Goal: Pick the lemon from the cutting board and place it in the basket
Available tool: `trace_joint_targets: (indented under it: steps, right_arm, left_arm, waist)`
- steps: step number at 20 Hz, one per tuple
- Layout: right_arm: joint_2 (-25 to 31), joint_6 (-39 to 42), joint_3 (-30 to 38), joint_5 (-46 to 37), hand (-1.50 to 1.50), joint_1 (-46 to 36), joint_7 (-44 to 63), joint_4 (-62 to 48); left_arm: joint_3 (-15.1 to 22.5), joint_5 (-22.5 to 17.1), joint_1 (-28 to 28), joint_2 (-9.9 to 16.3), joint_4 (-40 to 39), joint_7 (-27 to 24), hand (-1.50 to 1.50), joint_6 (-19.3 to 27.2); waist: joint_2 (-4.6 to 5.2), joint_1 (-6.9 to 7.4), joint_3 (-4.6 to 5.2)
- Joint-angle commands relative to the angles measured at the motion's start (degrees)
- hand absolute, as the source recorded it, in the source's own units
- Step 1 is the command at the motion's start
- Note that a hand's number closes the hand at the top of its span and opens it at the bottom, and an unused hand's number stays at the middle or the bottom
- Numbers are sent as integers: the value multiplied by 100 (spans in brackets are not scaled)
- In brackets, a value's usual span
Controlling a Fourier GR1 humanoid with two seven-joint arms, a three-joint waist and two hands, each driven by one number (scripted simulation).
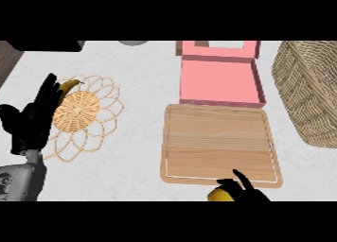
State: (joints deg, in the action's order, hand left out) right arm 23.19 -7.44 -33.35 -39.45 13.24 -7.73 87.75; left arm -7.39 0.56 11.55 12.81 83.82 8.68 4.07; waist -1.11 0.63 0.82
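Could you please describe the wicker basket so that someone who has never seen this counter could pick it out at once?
Start at the wooden cutting board in the middle of the counter, with the pink box just behind it. Right of both, at the view's right edge, stands the basket. It is the tall, tightly woven tan thing, unlike the flat, lacy woven mat far left.

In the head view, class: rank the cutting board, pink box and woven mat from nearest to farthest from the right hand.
From the right hand:
1. Cutting board, just above it.
2. Pink box, beyond the board.
3. Woven mat, far left.
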Motion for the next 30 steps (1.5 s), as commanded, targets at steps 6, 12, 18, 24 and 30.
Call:
trace_joint_targets:
  steps: [6,12,18,24,30]
  right_arm:
    - [1198,773,624,2549,150,1132,-3685,322]
    - [2070,1654,1848,4059,150,1658,-4519,933]
    - [2678,1550,2989,4657,150,2620,-3577,2592]
    - [2760,1869,3899,6383,150,2278,-2011,3307]
    - [2526,1273,4040,6719,150,1055,-579,3395]
  left_arm:
    - [-154,-140,-185,72,178,52,0,-51]
    - [-59,19,-224,0,63,-136,0,-4]
    - [-31,40,-27,-34,255,342,0,102]
    - [-96,-67,-208,155,576,443,0,-125]
    - [-81,-21,85,-20,223,332,0,-20]
  waist:
    - [87,-139,-97]
    - [105,-139,-79]
    - [97,-158,-73]
    - [108,-75,-71]
    - [121,-43,-78]
